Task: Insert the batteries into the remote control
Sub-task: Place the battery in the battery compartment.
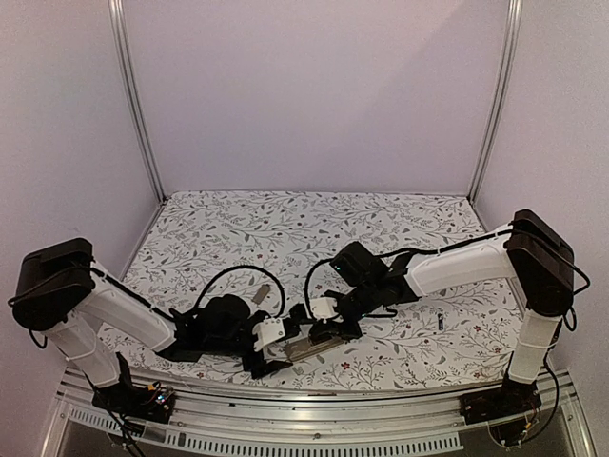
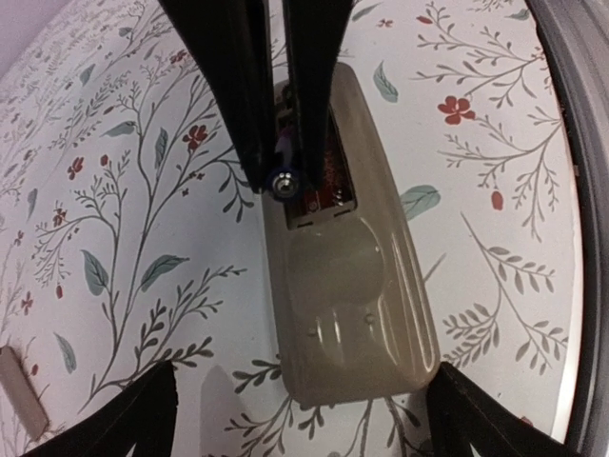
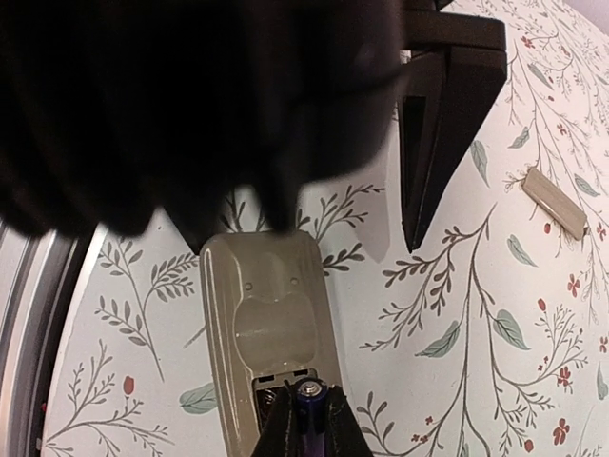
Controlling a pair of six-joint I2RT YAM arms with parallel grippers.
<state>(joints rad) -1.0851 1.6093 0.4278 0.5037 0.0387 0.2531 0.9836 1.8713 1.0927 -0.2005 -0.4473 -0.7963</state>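
A: Remote [image 2: 352, 305] — look and place?
B: Flat on the cloth [image 1: 285, 228], tan back up. Its recess is open, dark with red inside. The other end is smooth, with a shallow moulded dip.
A: Right gripper [image 3: 309, 419]?
B: Narrow, pinching a battery [image 3: 308, 392] — dark blue, metal cap — over the remote's recess.
A: Left gripper [image 2: 304, 381]?
B: Wide, holding nothing, fingers straddling the remote's closed end.
A: Loose items?
B: Second battery [image 1: 441, 324] well right of the remote. Cover [image 3: 557, 202] beyond the remote, leftward.

A lab robot cell: aluminium frame posts [image 1: 136, 105], plain lilac walls [image 1: 314, 95], a floral cloth [image 1: 285, 224] underneath
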